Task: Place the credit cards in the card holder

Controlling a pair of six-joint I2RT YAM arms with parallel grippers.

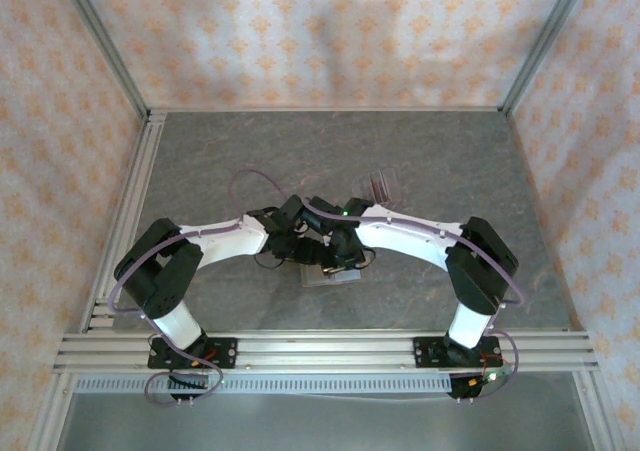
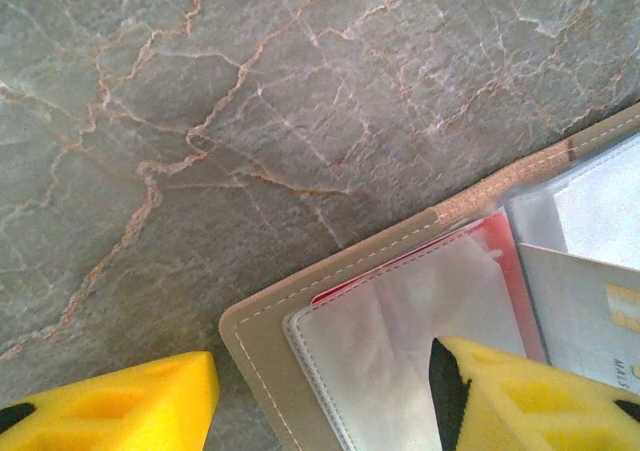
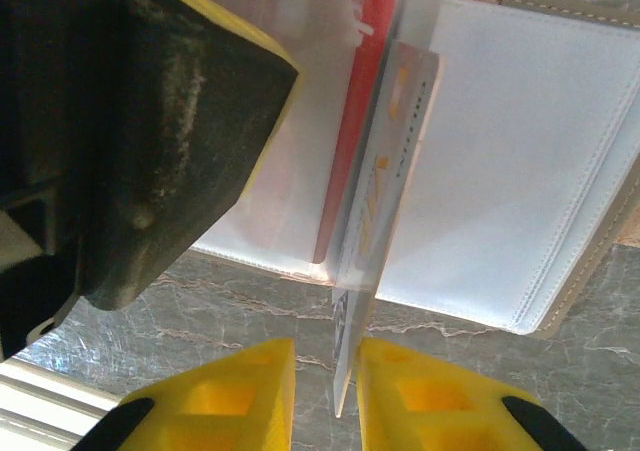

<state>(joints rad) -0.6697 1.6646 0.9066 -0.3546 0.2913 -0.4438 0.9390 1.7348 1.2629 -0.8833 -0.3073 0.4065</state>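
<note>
The card holder (image 1: 328,274) lies open on the stone table under both wrists, its tan stitched edge (image 2: 270,341) framing clear sleeves (image 3: 520,171). One red credit card (image 2: 510,261) sits inside a sleeve (image 3: 350,141). A second, pale-faced credit card (image 3: 385,181) stands on edge, its far end in a sleeve mouth and its near end between the fingers of my right gripper (image 3: 327,371). Those jaws are slightly parted, with a gap on the card's left side. My left gripper (image 2: 325,371) is open across the holder's corner, its right finger (image 2: 480,391) resting on the sleeve page.
A clear plastic slotted stand (image 1: 380,184) sits behind the arms, right of centre. The left gripper's dark finger (image 3: 150,121) looms close at the left of the right wrist view. Metal rails (image 1: 320,349) run along the near edge, and patterned walls enclose the table.
</note>
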